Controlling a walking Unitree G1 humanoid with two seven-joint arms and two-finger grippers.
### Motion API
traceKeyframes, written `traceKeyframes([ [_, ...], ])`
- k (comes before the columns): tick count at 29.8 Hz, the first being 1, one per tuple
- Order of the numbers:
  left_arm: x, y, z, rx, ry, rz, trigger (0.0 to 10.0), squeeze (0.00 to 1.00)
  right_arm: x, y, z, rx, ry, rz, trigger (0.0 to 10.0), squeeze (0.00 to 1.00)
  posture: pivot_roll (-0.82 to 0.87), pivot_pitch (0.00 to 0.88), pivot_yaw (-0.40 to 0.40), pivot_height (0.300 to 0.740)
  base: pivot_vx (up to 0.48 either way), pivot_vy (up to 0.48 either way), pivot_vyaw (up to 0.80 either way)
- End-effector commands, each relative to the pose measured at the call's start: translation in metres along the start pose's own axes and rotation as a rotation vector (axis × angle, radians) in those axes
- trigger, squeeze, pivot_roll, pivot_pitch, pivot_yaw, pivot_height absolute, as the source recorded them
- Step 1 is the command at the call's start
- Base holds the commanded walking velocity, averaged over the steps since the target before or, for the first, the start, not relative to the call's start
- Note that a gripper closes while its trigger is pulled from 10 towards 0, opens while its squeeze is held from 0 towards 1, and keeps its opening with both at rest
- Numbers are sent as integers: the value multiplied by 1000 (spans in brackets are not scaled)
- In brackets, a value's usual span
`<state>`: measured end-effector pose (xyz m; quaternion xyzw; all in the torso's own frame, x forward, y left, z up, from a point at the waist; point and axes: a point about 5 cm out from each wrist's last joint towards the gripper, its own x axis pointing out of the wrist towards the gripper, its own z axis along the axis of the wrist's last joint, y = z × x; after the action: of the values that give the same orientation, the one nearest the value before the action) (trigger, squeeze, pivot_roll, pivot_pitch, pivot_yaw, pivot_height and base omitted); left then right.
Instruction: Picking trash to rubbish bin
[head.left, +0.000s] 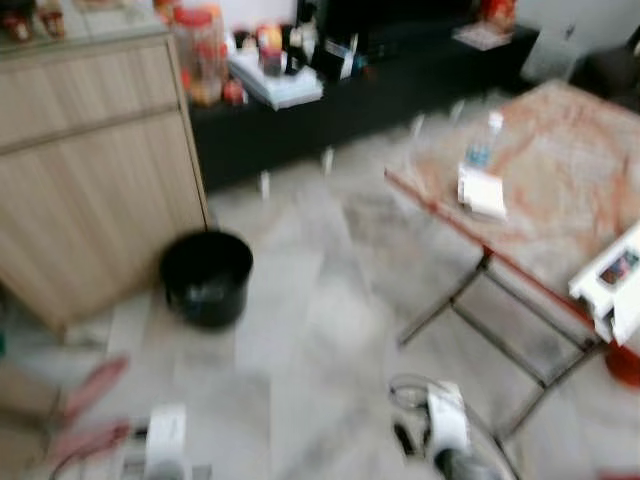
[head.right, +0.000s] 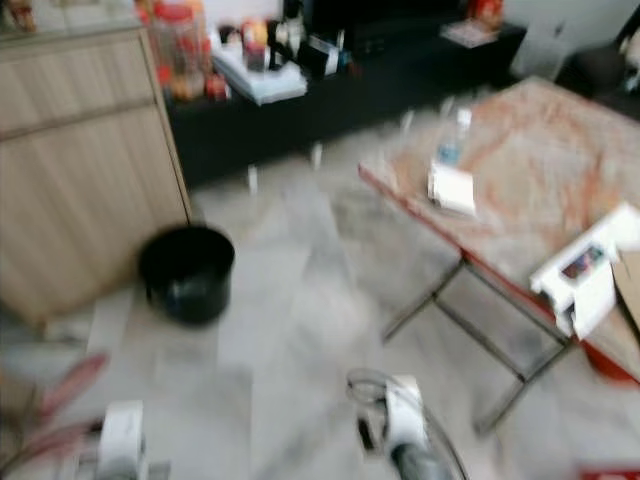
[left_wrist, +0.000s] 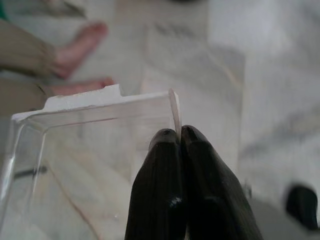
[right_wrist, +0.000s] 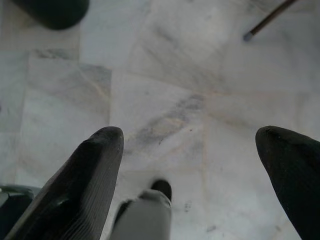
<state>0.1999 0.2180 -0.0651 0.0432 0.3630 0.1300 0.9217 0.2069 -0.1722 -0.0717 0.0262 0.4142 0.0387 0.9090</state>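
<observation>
Both arms show low in the blurred head view, with the black bin (head.left: 207, 277) ahead on the marble floor (head.left: 320, 330), beside a wooden cabinet (head.left: 90, 170); a folding table (head.left: 560, 190) stands to the right. From the left wrist, the left gripper (left_wrist: 179, 135) has its fingers pressed together on the edge of a clear plastic box (left_wrist: 90, 150) (a person's bare feet (left_wrist: 80, 55) lie beyond). From the right wrist, the right gripper (right_wrist: 192, 137) has its fingers wide apart over bare floor.

A pale marble-tiled floor (head.left: 300, 330) fills the middle of the frame, with a black bin (head.left: 206, 276) standing on it at left of centre, just beside a wooden cabinet (head.left: 90, 170). At right a folding table (head.left: 560, 190) with a reddish marbled top carries a small bottle (head.left: 481, 146), a white packet (head.left: 482, 192) and, at its lower right edge, a white box (head.left: 612, 282). A person's bare feet (head.left: 88, 410) rest on the floor at lower left.
</observation>
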Motion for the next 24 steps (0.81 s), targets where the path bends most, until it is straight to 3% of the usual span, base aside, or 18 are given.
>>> traceKeyframes([
  [1,-4,-5,-12,-9,42,-12,10000,0,-2,-11,0,-2,0,-35,10000,0,29,110,-81,740,315,0,731],
  [10,-4,-5,-11,-10,40,-9,10000,0,-2,-11,-1,0,8,-34,10000,0,31,112,-81,740,317,0,81],
  [16,-4,-5,-12,-9,40,-10,10000,0,-2,-10,-2,7,6,-36,10000,0,32,116,-81,740,319,0,676],
  [24,-4,-4,-12,-11,40,-8,10000,0,-2,-10,-1,-1,5,-30,10000,0,32,116,-81,740,352,0,0],
])
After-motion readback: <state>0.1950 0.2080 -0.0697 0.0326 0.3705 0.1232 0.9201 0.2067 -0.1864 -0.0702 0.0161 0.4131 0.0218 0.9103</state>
